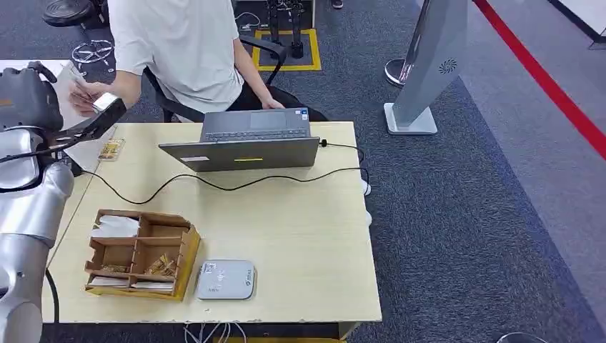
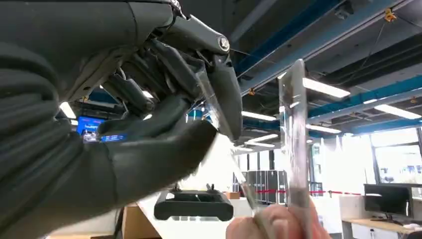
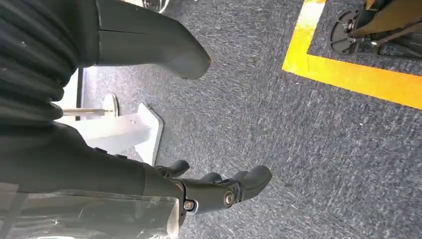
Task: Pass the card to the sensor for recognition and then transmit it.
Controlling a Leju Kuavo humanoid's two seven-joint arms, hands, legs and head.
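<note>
The left hand (image 1: pixel 107 108) is raised at the table's (image 1: pixel 300 236) far left corner, pinching the card (image 2: pixel 211 107) while a person's hand (image 1: pixel 84 96) reaches for it. The right hand (image 3: pixel 219 191) hangs over the floor, grasping nothing, fingers loosely apart. If the left hand lets go early (the person's hold looks slight), the card could drop.

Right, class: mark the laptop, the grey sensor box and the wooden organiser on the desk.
laptop (image 1: pixel 246 152), head view, back of its lid.
grey sensor box (image 1: pixel 226 279), head view, middle of its top.
wooden organiser (image 1: pixel 187 251), head view, its right wall.
</note>
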